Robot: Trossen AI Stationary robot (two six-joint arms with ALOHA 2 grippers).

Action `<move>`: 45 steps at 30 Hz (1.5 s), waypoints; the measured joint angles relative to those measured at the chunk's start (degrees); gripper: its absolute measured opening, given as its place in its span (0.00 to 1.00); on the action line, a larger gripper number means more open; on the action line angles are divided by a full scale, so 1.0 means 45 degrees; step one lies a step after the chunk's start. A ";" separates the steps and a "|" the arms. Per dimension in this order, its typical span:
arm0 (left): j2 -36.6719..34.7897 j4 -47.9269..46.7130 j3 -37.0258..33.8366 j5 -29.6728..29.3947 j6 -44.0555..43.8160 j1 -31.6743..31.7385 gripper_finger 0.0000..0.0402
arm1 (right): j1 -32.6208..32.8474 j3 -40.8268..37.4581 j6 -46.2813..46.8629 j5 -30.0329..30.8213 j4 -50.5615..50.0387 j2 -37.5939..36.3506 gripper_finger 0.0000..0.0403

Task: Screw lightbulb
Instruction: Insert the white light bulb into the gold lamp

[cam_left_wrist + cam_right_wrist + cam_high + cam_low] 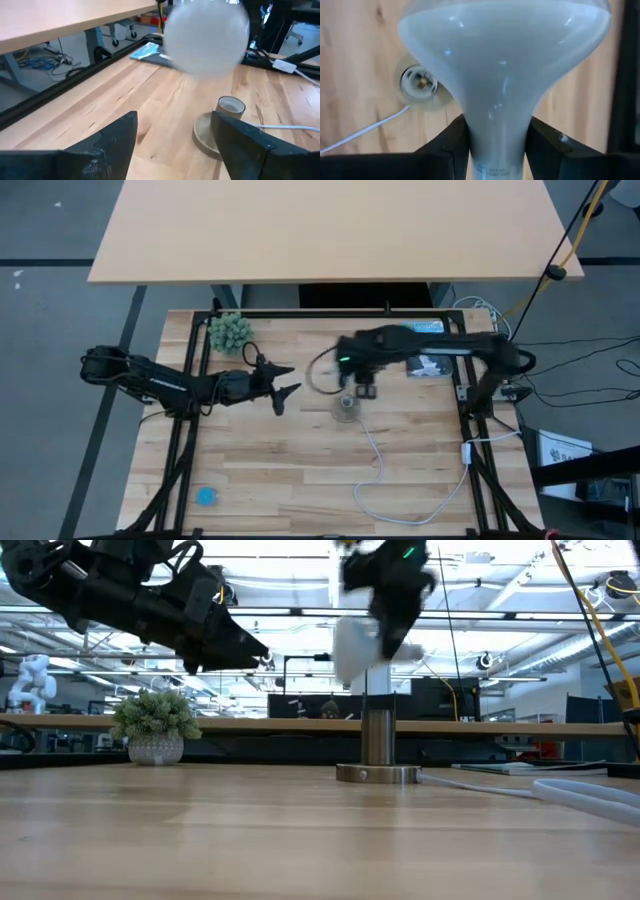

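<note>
Right gripper [495,150] is clamping the lightbulb [505,65] by its neck above the socket [421,82]; base needs centring before lowering. Left gripper [172,145] is waiting, jaws apart.

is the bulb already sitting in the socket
No, in the low view the lightbulb hangs in the right gripper, held by its narrow neck, clear above the open top of the socket.

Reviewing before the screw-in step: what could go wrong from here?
1. The right gripper holds the bulb only by its narrow neck; it could tilt or slip.
2. The bulb hangs above and off to one side of the socket; a misaligned descent could cross-thread.
3. The cord may let the socket shift.
</note>
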 joint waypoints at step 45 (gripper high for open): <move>0.5440 0.1685 0.4541 0.6657 0.0987 0.1219 0.64 | 0.2380 -1.4502 0.3021 0.0581 2.4153 -0.2240 0.48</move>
